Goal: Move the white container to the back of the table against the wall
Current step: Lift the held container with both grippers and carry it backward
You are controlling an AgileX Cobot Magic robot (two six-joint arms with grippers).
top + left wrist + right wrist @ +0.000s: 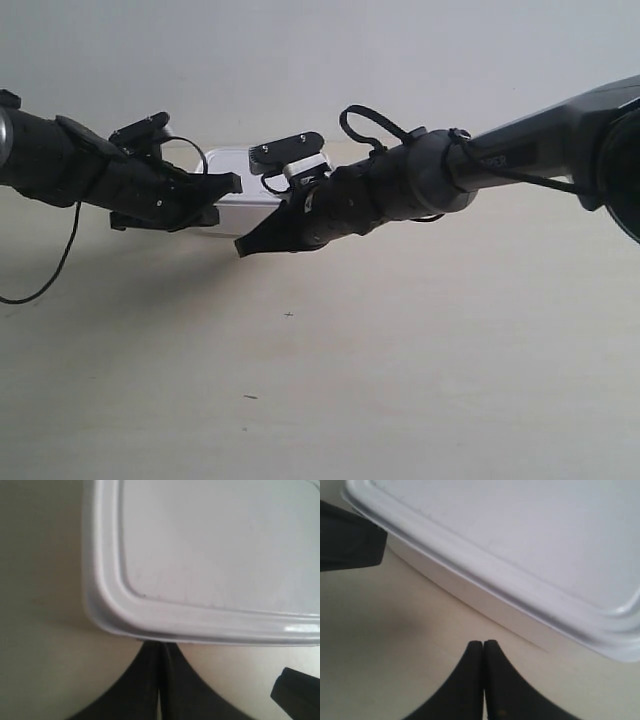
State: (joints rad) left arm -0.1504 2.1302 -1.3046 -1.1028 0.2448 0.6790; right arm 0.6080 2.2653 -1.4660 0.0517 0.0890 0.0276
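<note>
The left jaws are shut tight with nothing in them, and their tips sit right under the lid rim (150, 615) of the white container (210, 555), by a round corner. The right jaws are shut and empty too, close to the box's side but not touching it. The box lies flat on the bench (400, 380), far back near the wall (320, 60); I cannot tell if they touch. It looks light, stiff and smooth, so it should slide easily. Pushing low on the side seems safest, as pushing the rim could pop the lid.
</note>
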